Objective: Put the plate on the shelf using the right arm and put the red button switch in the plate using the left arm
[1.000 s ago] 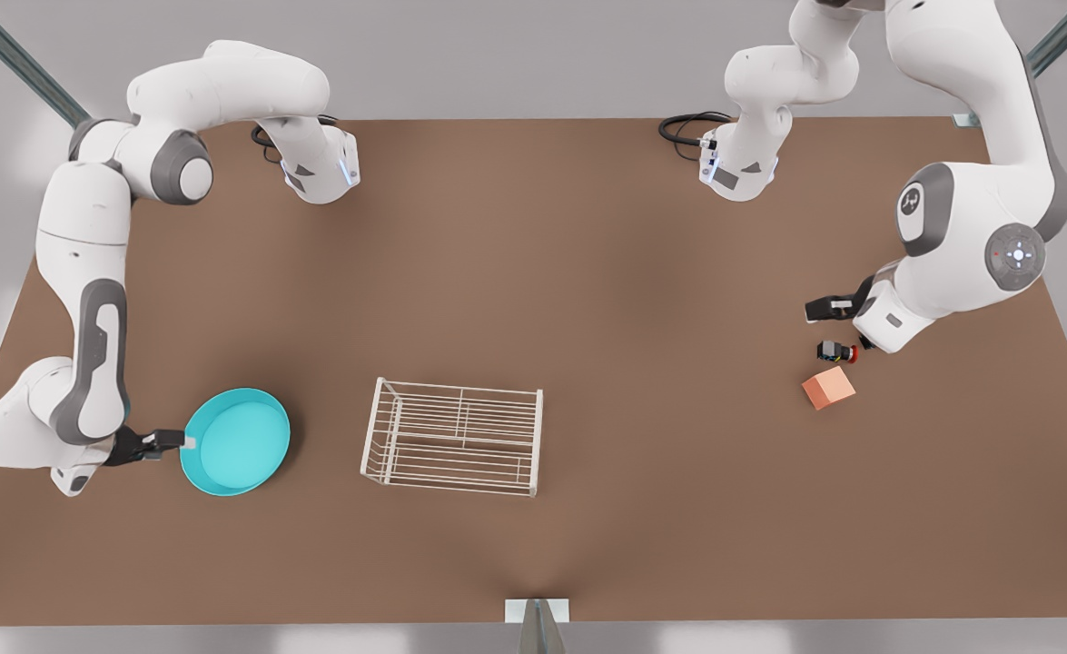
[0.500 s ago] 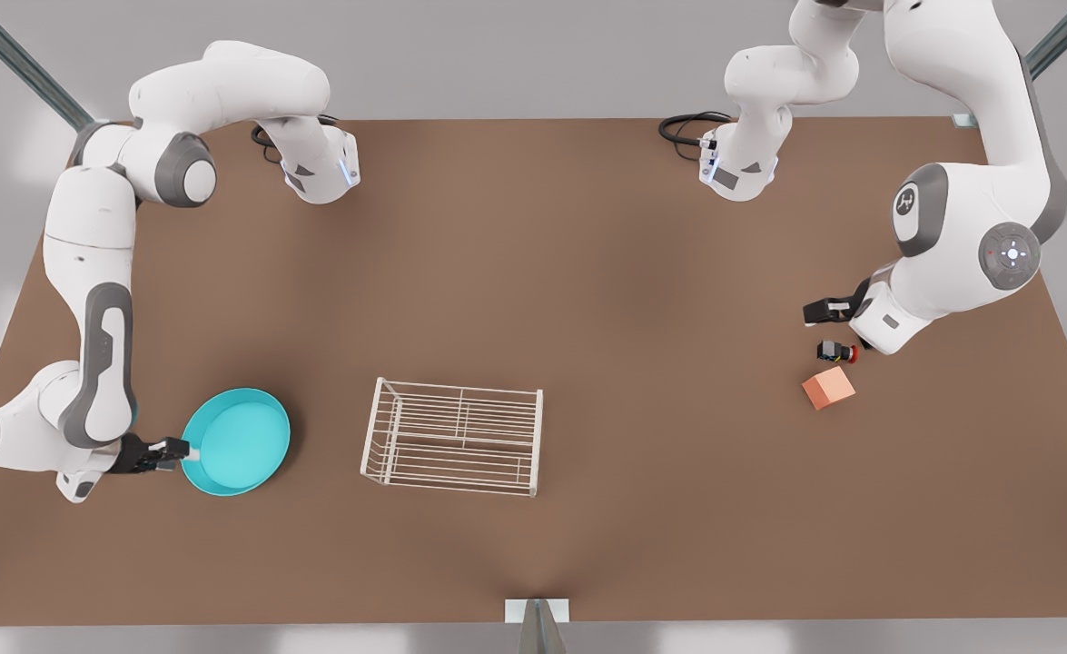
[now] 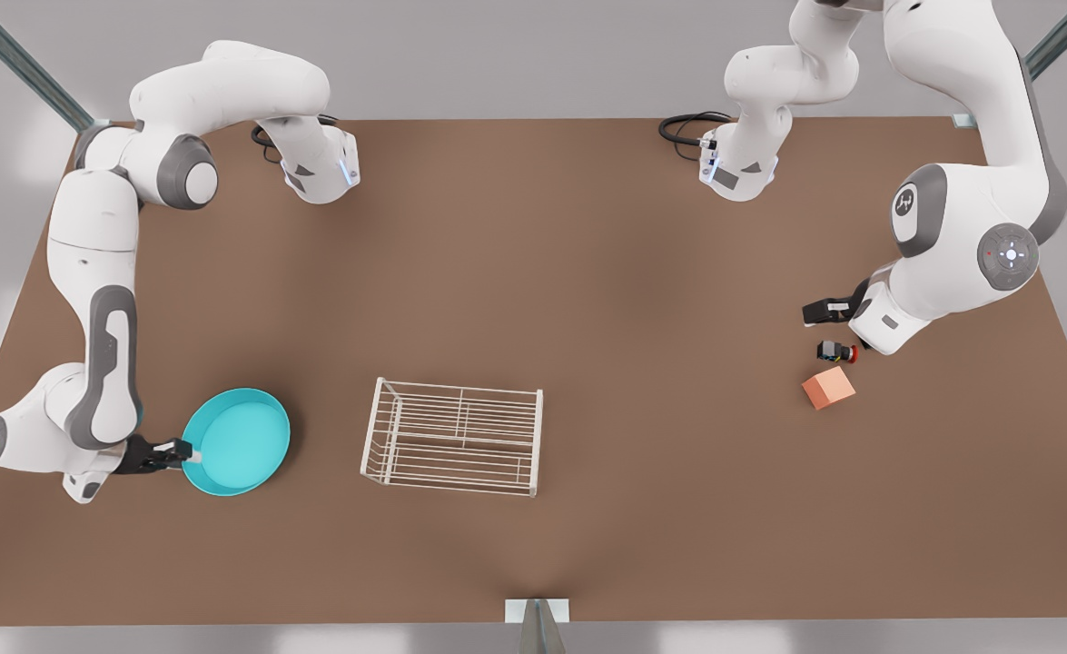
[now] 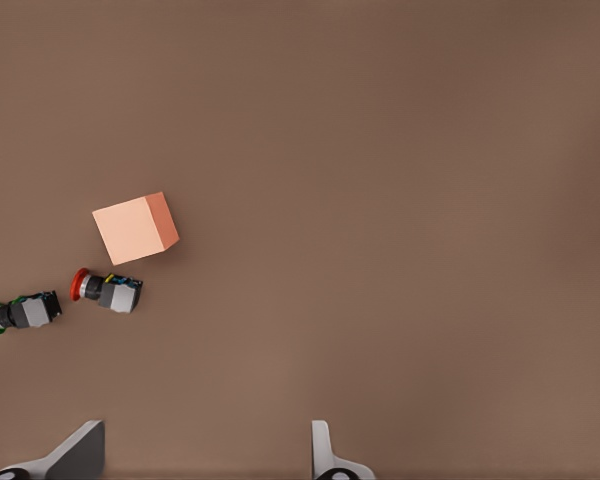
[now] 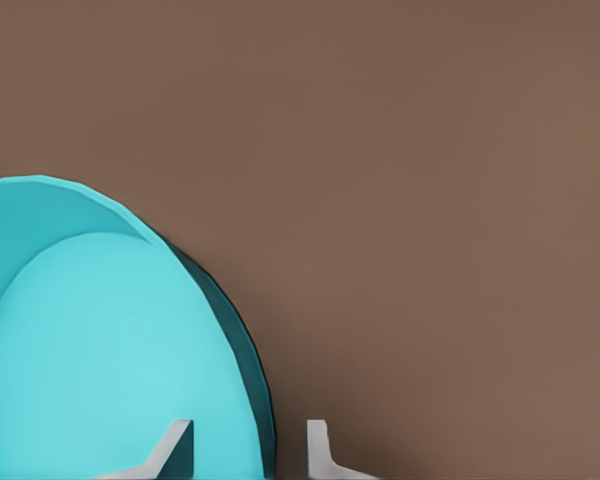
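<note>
Two grippers are working at opposite ends of my table. My right gripper (image 3: 181, 449) is at the plate (image 3: 238, 442), on the front view's left, and the right wrist view shows its fingers (image 5: 175, 450) parted with the plate's rim between them, one inside the dish and one outside, not yet pinched shut. That straddle is what the lift turns on. The shelf (image 3: 453, 437) stands well apart toward the front view's right, so the plate must travel that way. My left gripper (image 3: 840, 330), fingers spread wide, hangs over the red switch (image 3: 835, 351), which lies on its side beside the orange cube (image 3: 828, 388); the green switch (image 4: 18, 313) lies in line just past it. Compared with a second ago, the right gripper has slid down closer onto the rim, and the left arm has barely shifted.
</note>
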